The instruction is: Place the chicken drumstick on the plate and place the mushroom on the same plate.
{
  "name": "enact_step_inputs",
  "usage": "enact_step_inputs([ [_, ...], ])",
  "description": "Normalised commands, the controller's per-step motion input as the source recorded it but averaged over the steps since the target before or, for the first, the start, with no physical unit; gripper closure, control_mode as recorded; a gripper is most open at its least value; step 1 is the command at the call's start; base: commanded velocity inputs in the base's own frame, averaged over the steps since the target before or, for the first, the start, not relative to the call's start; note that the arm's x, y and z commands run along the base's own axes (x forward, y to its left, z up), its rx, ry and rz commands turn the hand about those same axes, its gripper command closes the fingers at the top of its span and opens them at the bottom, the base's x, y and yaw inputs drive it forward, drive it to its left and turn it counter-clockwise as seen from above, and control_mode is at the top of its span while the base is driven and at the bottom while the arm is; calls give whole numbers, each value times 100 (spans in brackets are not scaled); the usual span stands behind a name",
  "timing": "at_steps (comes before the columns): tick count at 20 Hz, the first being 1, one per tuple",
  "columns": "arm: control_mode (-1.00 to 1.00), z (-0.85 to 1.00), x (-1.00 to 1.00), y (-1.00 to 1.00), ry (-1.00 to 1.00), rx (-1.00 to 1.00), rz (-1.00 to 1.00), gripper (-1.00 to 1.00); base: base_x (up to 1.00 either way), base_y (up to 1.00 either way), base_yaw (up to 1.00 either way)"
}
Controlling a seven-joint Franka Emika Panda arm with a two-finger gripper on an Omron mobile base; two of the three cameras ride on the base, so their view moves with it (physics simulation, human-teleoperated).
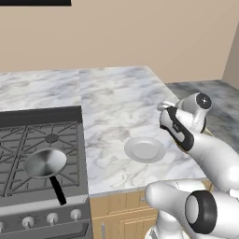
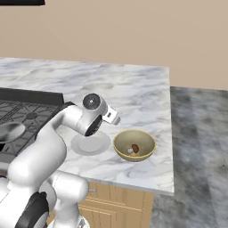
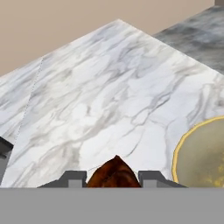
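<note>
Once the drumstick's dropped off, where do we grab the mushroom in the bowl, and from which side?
Likely straight down from above, closing across the brown cap of the mushroom. It lies low at the bottom of the tan bowl, and the raised wall all around blocks any side approach. The gripper is shut on the chicken drumstick for now.

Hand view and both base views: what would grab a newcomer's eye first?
The reddish-brown chicken drumstick held in the gripper, raised above the marble counter. Next, the plate, bare, near the counter's front edge, and right of it the tan-yellow bowl with the mushroom inside.
</note>
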Motion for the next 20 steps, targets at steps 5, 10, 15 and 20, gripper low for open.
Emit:
enact_step_inputs([
  [5,-100,0,0,69,30,-14,-4,100,0,0,0],
  [10,-100,0,0,88,45,-18,-5,100,0,0,0],
  [15,-100,-9,0,8,18,2,0,100,0,0,0],
  [20,-100,-41,0,0,12,9,0,100,0,0,0],
])
